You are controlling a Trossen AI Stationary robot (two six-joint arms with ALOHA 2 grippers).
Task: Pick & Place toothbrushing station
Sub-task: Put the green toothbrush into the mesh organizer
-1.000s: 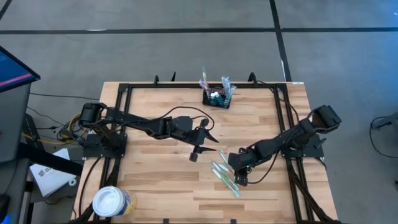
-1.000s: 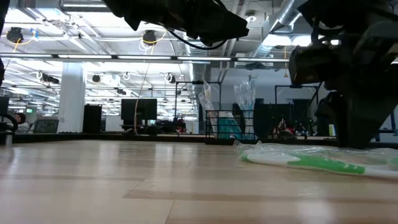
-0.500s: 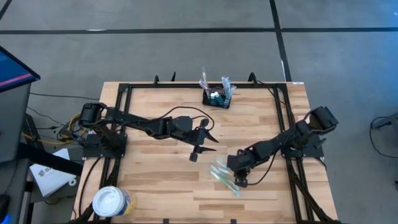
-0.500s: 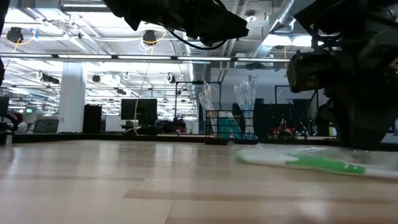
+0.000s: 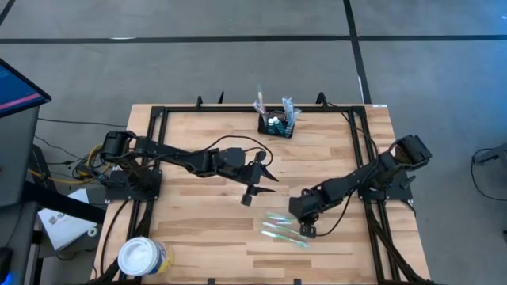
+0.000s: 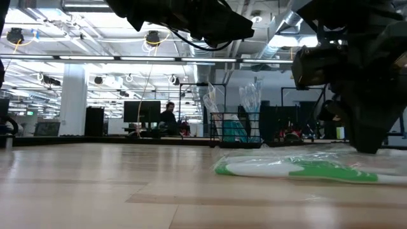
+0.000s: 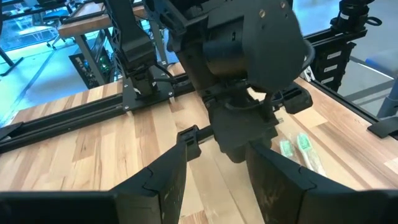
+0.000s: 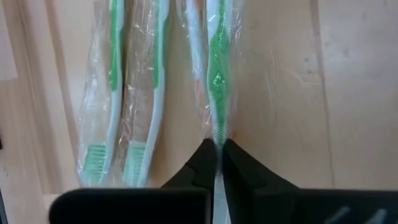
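Observation:
The toothbrushing station (image 5: pixel 277 123), a small black mesh caddy, stands at the table's far edge with wrapped brushes standing in it; it also shows in the low view (image 6: pixel 232 130). Several green-and-white toothbrushes in clear wrappers (image 5: pixel 281 228) lie side by side on the wood right of the middle. My right gripper (image 5: pixel 306 230) sits at their right ends, shut on one of them (image 8: pixel 217 81). My left gripper (image 5: pixel 266 176) hovers open over the table's middle, with nothing between its fingers (image 7: pixel 273 180). My right gripper pinches the end of the outermost wrapped toothbrush (image 8: pixel 217 129) between its two fingertips, which lie along the brush's length. Whether they have only the clear wrapper or the brush itself I cannot tell. The brush lies flat on the table (image 6: pixel 292 170).
A round white tub (image 5: pixel 142 256) stands at the near left corner. A black frame (image 5: pixel 238 108) runs around the tabletop. Bare wood lies between the caddy and the toothbrushes. A person (image 6: pixel 168 117) sits far off in the room behind.
My right gripper has shut on the end of one wrapped toothbrush. The bunch of toothbrushes has swung about on the table: it lay slanting, and now lies nearly left to right, its free ends toward the table's left. My left arm has kept still.

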